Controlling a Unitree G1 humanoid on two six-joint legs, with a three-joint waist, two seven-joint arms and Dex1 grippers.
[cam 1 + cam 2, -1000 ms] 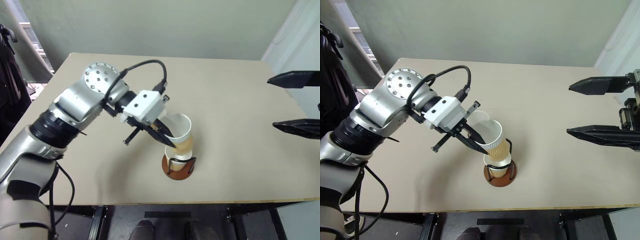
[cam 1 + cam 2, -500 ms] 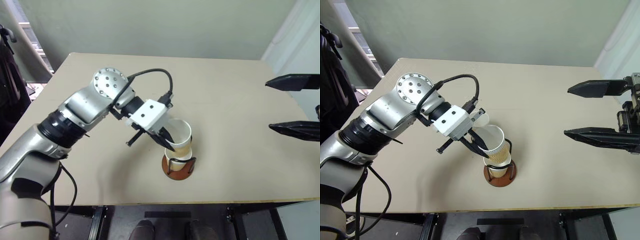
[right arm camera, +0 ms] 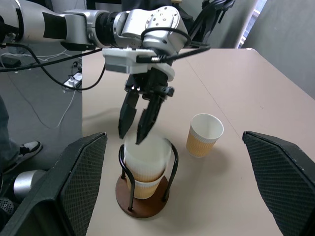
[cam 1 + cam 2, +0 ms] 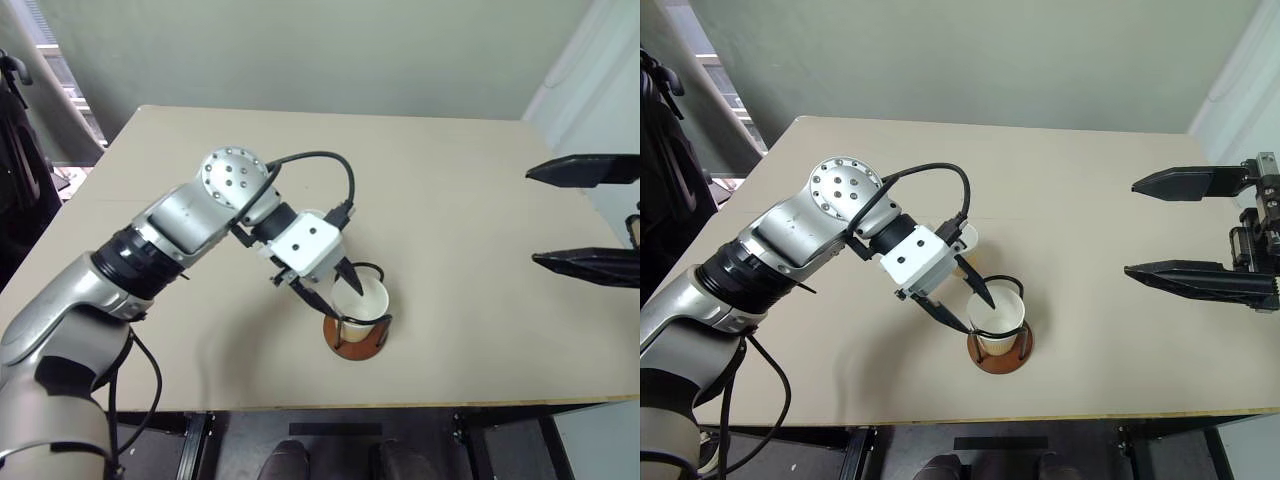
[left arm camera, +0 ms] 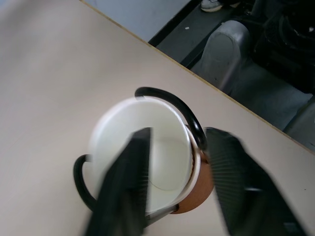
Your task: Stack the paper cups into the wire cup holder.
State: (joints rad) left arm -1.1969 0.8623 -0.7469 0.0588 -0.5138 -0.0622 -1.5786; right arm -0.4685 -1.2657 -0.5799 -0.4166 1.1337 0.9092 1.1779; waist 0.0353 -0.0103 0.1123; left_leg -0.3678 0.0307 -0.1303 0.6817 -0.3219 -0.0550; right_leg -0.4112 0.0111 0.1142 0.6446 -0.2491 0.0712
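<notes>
Two cups (image 3: 145, 164) are nested in the wire holder (image 3: 146, 202); one cup (image 3: 204, 134) is left on the surface (image 4: 450, 180). Both hands, left (image 3: 139, 125) and right (image 4: 1175, 226), are apart, nothing held.

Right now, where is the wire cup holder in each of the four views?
Left eye view: the wire cup holder stands near the front edge of the table, about centre.
Right eye view: same spot.
Left wrist view: its black loops ring the white cup.
Right wrist view: it stands beside the lone paper cup.
Shared landmark: the stacked paper cups inside it.
</notes>
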